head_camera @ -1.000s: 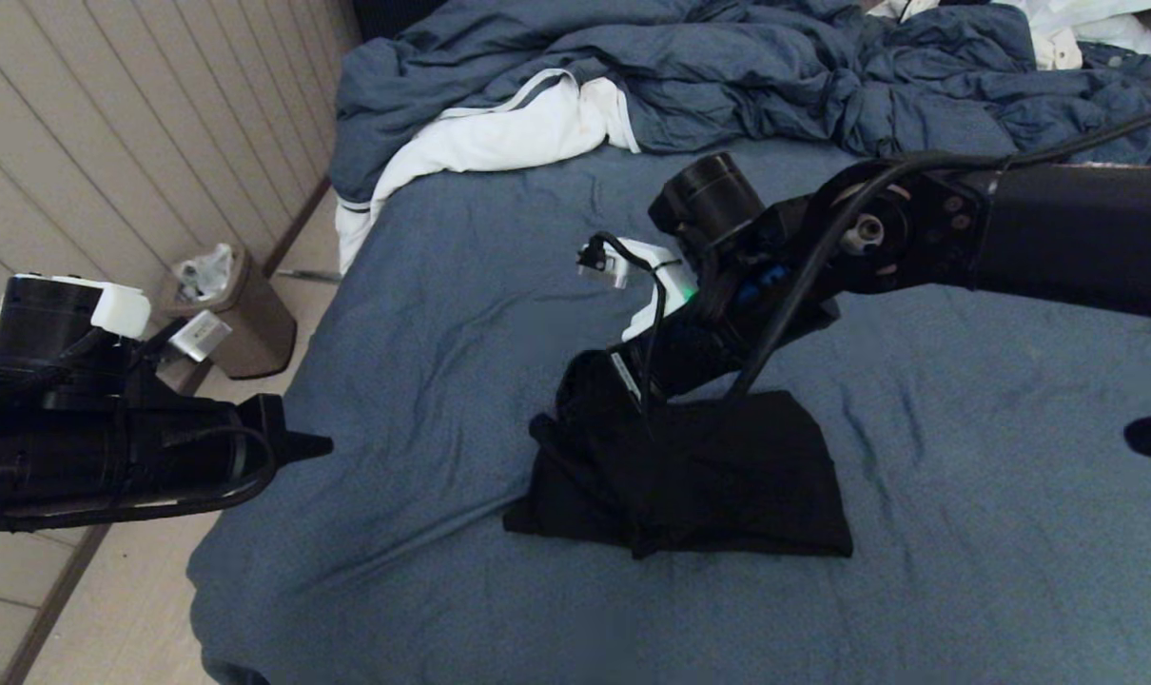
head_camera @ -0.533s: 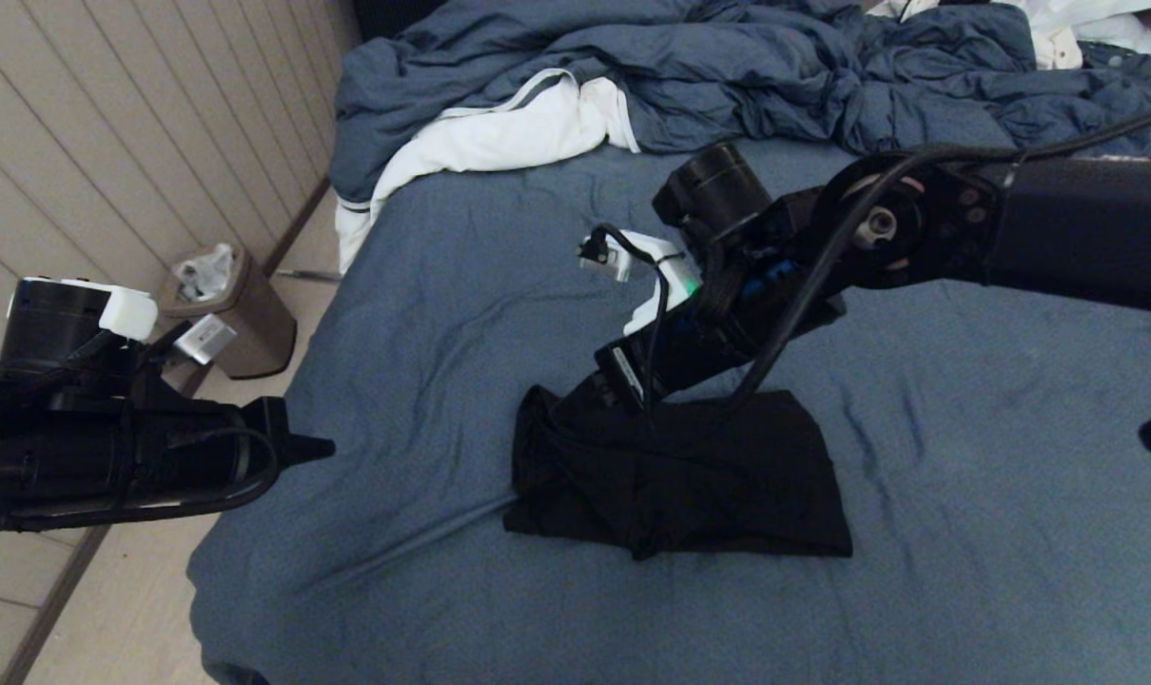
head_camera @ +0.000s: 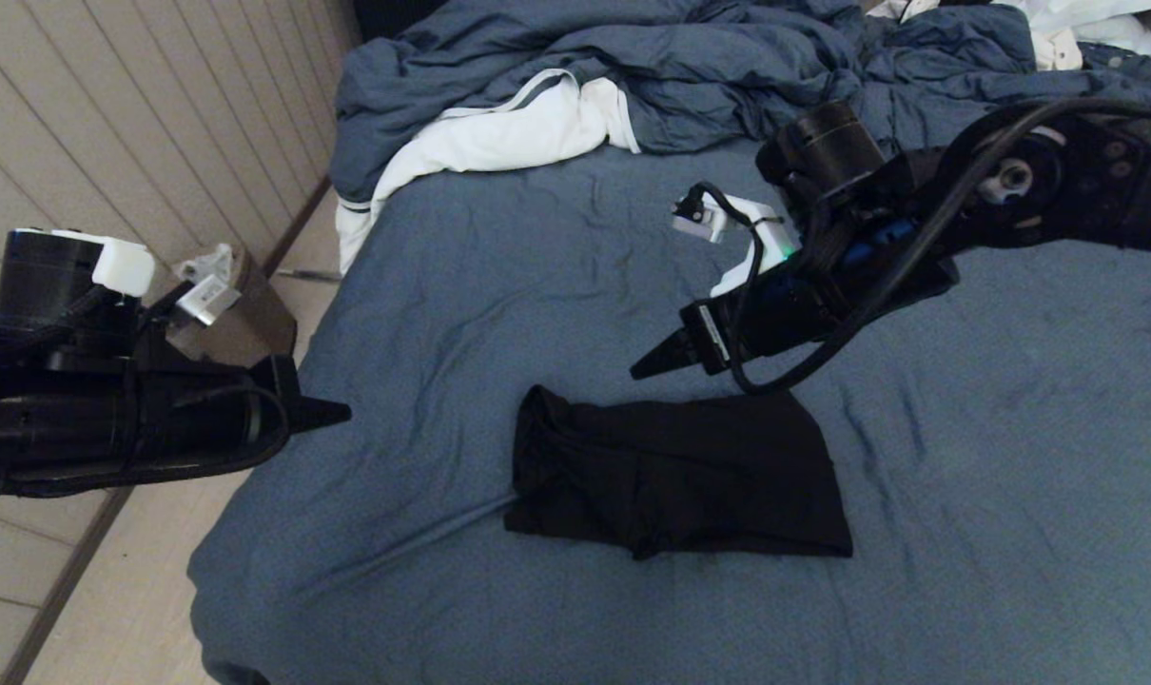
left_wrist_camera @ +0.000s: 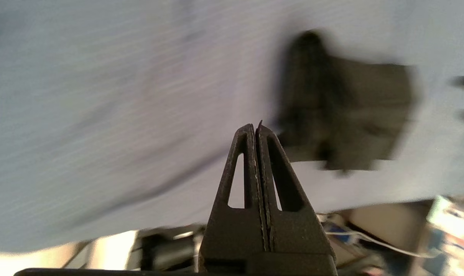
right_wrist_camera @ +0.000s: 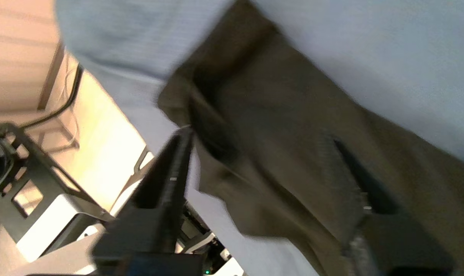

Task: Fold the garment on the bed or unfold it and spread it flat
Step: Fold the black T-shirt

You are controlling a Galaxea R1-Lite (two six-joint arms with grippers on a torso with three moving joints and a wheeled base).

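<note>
The folded T-shirt (head_camera: 675, 476) lies on the bed (head_camera: 461, 285) before me. My right gripper (head_camera: 653, 362) hangs just behind it, my left gripper (head_camera: 333, 414) off its left, over the bed's edge. The duvet (head_camera: 690, 67) lies heaped at the far end.

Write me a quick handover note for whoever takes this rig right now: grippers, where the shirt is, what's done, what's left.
Left gripper: shut, empty, hanging over the bed's left edge.
Right gripper: open, empty, above the garment's far edge, touching nothing.
Garment: folded into a compact black bundle mid-bed, left end bunched.
Done: folding looks mostly finished.
Left: probably tidy the bunched end, then park both arms.
</note>
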